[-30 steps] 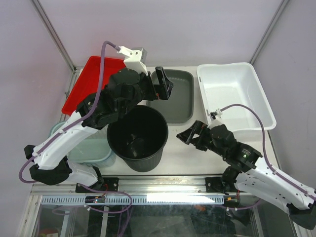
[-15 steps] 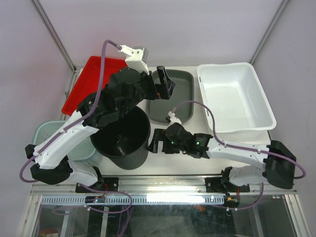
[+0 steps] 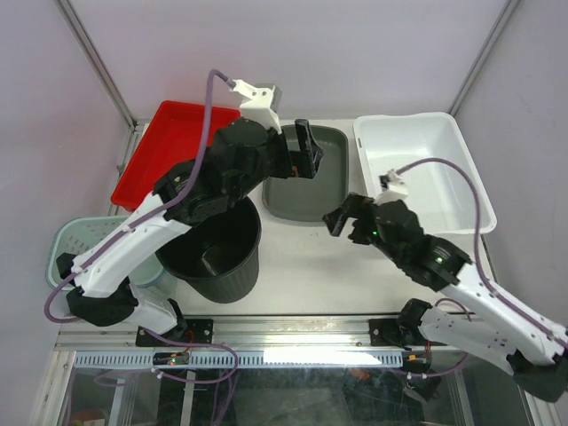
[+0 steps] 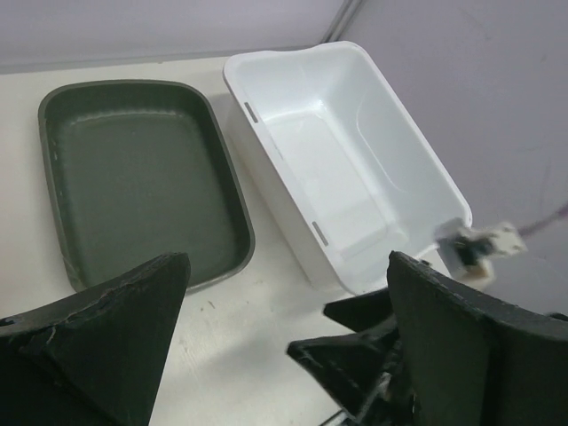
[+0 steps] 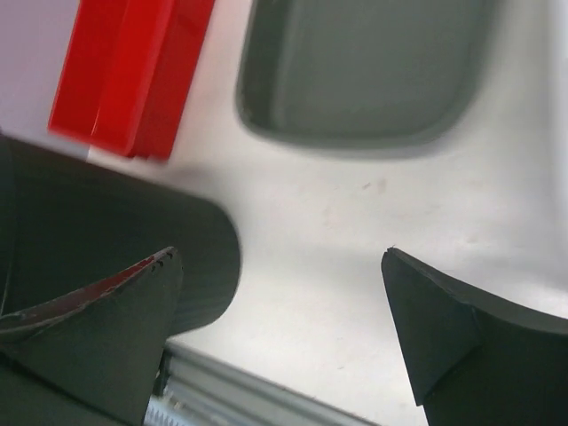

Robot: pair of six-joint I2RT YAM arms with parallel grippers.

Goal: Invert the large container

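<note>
The right tool has drawn back from the round, finely ribbed black plastic large container, which stands mouth up at the near-left of the table. Both tools are spread and empty, with the left tool above the rounded grey tray.

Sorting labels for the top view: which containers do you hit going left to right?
Order: mint basket → black bucket → grey tray → white tub. Skipped the red tray: it spans basket and bucket.
</note>
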